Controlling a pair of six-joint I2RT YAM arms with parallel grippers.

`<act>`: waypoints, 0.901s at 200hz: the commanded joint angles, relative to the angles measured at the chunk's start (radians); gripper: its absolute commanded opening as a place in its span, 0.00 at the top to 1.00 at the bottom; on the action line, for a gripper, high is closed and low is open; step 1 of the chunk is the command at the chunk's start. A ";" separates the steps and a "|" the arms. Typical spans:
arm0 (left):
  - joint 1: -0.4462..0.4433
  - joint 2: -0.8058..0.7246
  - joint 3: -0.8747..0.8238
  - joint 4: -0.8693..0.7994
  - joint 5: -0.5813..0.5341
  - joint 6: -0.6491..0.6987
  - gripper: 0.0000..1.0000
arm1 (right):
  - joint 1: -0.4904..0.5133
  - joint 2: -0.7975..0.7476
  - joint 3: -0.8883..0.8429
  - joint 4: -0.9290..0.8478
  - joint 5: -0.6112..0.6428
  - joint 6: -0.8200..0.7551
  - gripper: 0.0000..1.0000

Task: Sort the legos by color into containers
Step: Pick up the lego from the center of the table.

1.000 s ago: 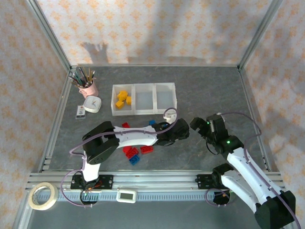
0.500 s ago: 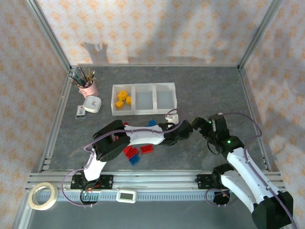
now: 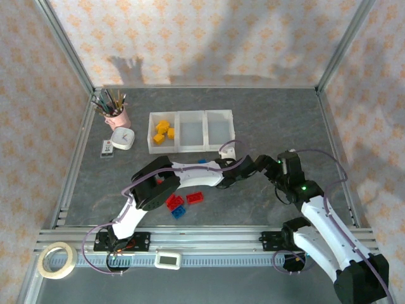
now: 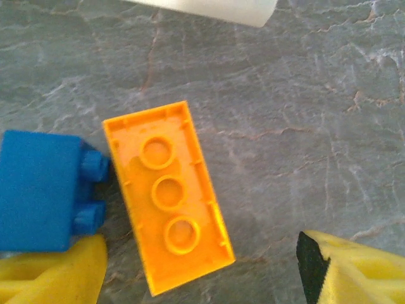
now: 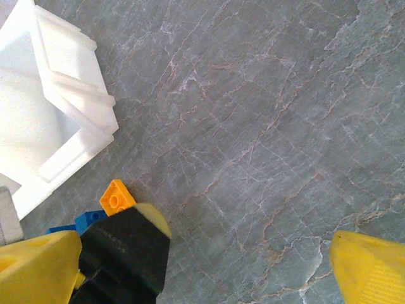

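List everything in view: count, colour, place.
containers: three joined, translucent white, back centre
yellow legos: a few, yellow, leftmost container
loose legos: at least four, red and blue, table before containers
orange lego: one, orange, upside down on table
blue lego: one, blue, right beside orange lego
pen cup: one, pink, back left
small devices: two, whitish, beside pen cup
tape roll: one, cream, near-left rail
left end effector: one, yellow, open, straddling orange lego
right end effector: one, yellow, open, over bare table

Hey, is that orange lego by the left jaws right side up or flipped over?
Flipped over: the orange lego lies flat on the table, hollow underside and three round tubes facing up.
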 commanded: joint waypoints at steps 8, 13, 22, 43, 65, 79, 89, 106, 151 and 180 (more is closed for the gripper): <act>0.018 0.083 0.085 -0.059 -0.071 0.030 0.24 | -0.019 0.000 -0.013 0.019 -0.008 -0.016 0.00; 0.018 0.092 0.098 -0.069 -0.079 0.032 0.24 | -0.020 0.000 -0.013 0.020 -0.012 -0.017 0.00; 0.020 0.109 0.119 -0.088 -0.093 0.031 0.26 | -0.025 0.000 -0.011 0.023 -0.018 -0.017 0.00; 0.025 0.137 0.138 -0.094 -0.091 0.031 0.31 | -0.041 0.001 -0.012 0.032 -0.036 -0.020 0.00; 0.026 0.151 0.146 -0.108 -0.110 0.032 0.38 | -0.074 0.003 -0.017 0.039 -0.078 -0.023 0.00; 0.025 0.152 0.145 -0.114 -0.117 0.032 0.43 | -0.101 0.003 -0.020 0.041 -0.105 -0.029 0.00; 0.027 0.150 0.141 -0.114 -0.117 0.035 0.46 | -0.115 0.001 -0.022 0.039 -0.114 -0.034 0.00; 0.025 0.145 0.134 -0.106 -0.112 0.041 0.52 | -0.129 0.001 -0.026 0.039 -0.123 -0.041 0.00; 0.009 0.122 0.129 -0.088 -0.103 0.073 0.62 | -0.132 0.000 -0.021 0.026 -0.110 -0.047 0.00; 0.001 0.098 0.134 -0.088 -0.110 0.084 0.66 | -0.132 -0.002 -0.007 0.014 -0.105 -0.048 0.00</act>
